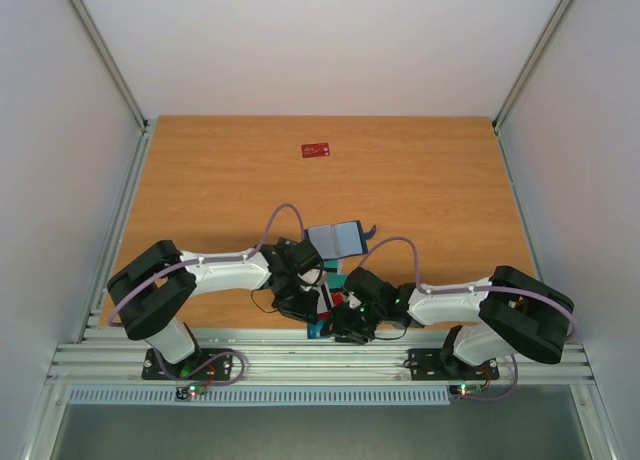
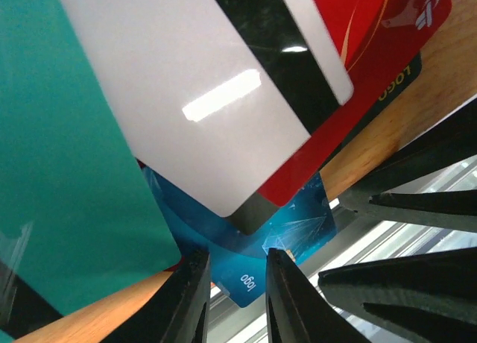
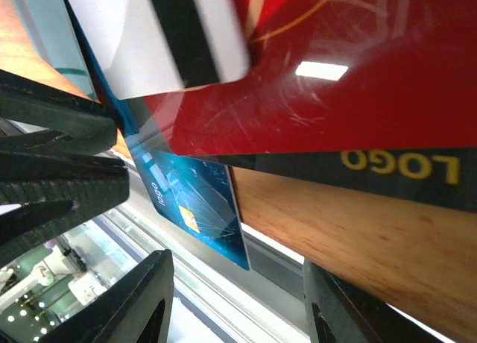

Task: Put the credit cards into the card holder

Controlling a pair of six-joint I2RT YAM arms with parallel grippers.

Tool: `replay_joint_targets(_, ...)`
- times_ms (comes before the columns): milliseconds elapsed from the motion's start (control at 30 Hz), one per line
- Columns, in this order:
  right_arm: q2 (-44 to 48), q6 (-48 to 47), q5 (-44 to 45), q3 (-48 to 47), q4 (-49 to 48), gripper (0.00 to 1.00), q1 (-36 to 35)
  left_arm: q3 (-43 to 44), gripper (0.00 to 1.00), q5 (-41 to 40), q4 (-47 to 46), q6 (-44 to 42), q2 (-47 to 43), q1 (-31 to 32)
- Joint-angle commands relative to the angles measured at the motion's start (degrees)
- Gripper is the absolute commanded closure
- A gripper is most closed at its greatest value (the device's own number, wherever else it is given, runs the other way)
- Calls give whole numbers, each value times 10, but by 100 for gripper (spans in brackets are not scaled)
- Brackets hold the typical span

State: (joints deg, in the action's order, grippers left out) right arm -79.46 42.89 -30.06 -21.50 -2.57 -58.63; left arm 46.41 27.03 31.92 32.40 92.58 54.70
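Left tool (image 2: 237,259) hovers over a fanned pile of credit cards (image 2: 201,97) at the near edge of the tabletop (image 1: 430,180). Its jaws stand a narrow gap apart and hold nothing, and a blue card (image 2: 298,227) lies under the tips. Right tool (image 3: 237,265), jaws half open and empty, faces the same pile. Card holder (image 1: 335,240) lies open just beyond both tools. One red card (image 1: 316,149) sits well apart near the far edge.
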Motion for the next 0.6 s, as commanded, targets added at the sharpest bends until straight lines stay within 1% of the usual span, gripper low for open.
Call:
replay_joint_targets(0,-15,4,12,-3,-51,51,-4,-2,78,13,-26,-16,26,1)
replay_joint_targets(233,-41,10,10,-1,-97,53,-4,-31,79,30,-56,-3,36,1)
replay_joint_targets(433,-46,14,9,4,-118,55,-4,-45,80,42,-77,9,35,1)
replay_joint_targets(567,-46,11,6,1,-120,60,-4,-52,80,46,-86,15,35,1)
